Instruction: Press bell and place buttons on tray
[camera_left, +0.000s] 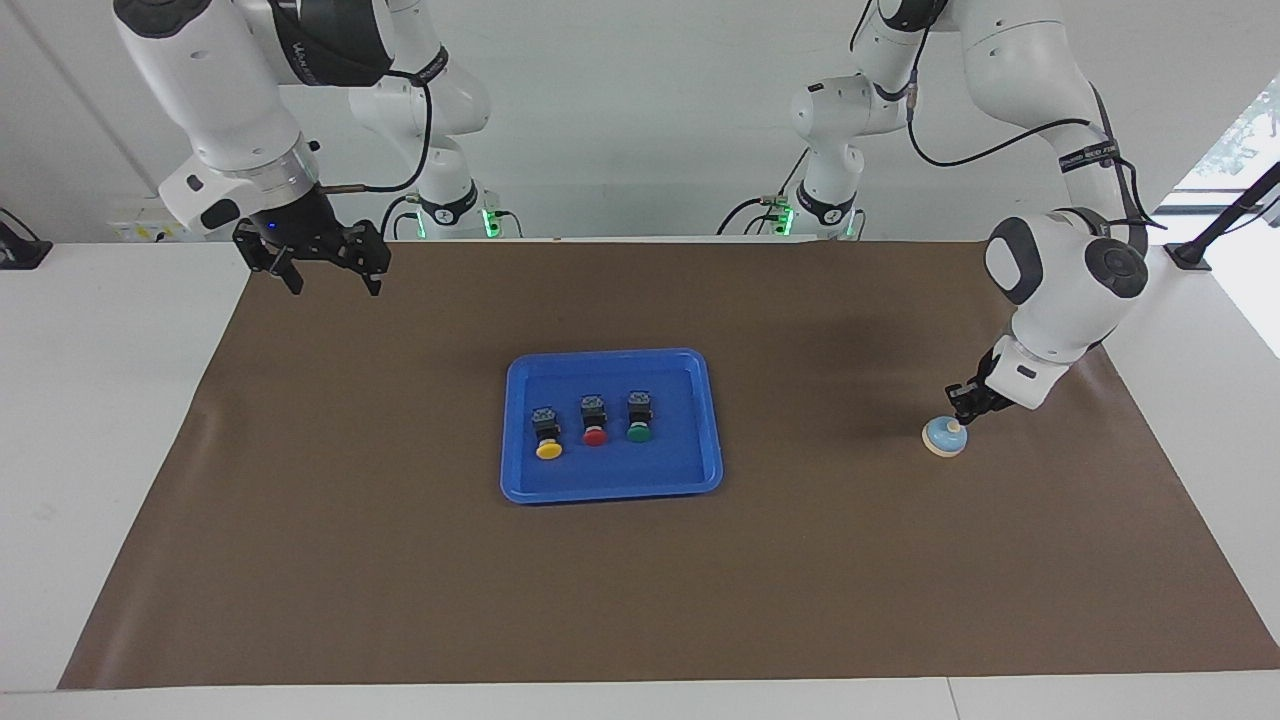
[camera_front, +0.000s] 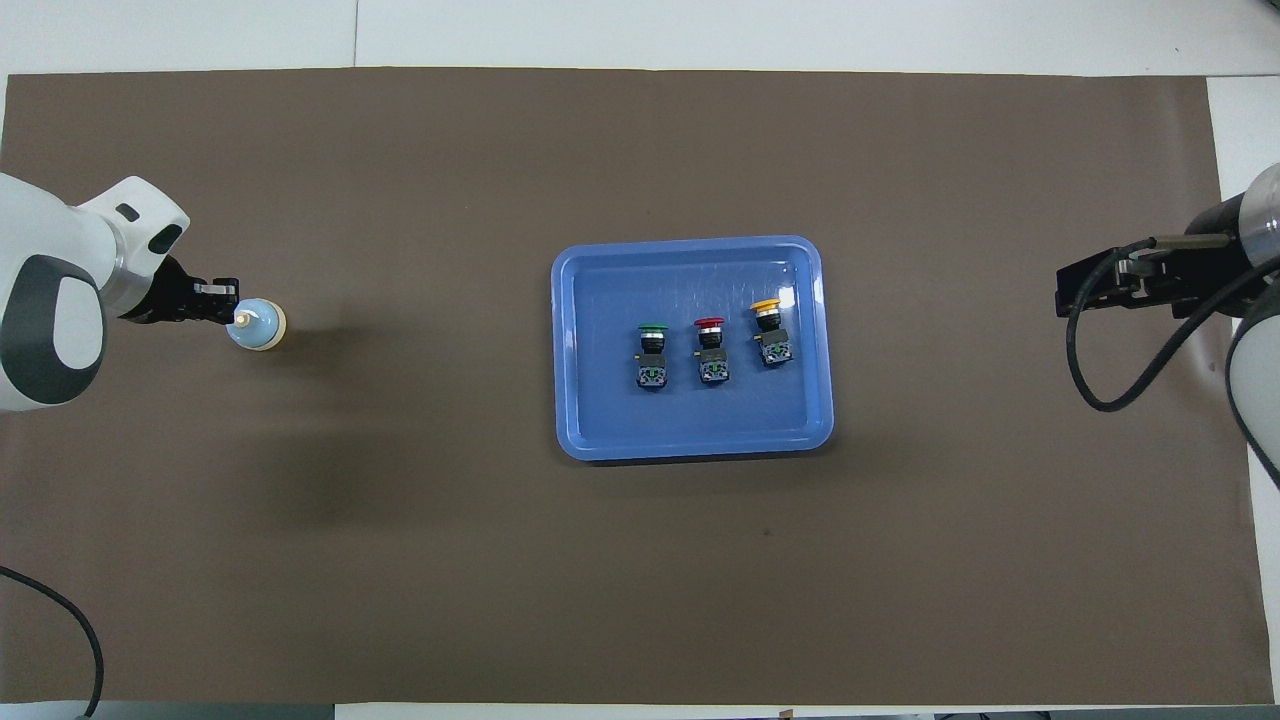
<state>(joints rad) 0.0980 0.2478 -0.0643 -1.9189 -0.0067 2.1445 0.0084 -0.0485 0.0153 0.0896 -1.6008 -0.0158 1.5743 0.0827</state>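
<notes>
The light-blue bell (camera_left: 943, 438) (camera_front: 258, 325) stands on the brown mat toward the left arm's end of the table. My left gripper (camera_left: 963, 413) (camera_front: 226, 305) is shut, its tips right at the bell's cream knob. The blue tray (camera_left: 520, 480) (camera_front: 690, 440) lies mid-table and holds three buttons lying in a row: yellow (camera_left: 547, 440) (camera_front: 768, 325), red (camera_left: 594, 425) (camera_front: 711, 345) and green (camera_left: 639, 422) (camera_front: 652, 348). My right gripper (camera_left: 325, 280) (camera_front: 1075, 290) waits open, raised over the mat's edge at the right arm's end.
A brown mat (camera_left: 640, 580) covers most of the white table (camera_left: 100, 420). Black cables hang from both arms.
</notes>
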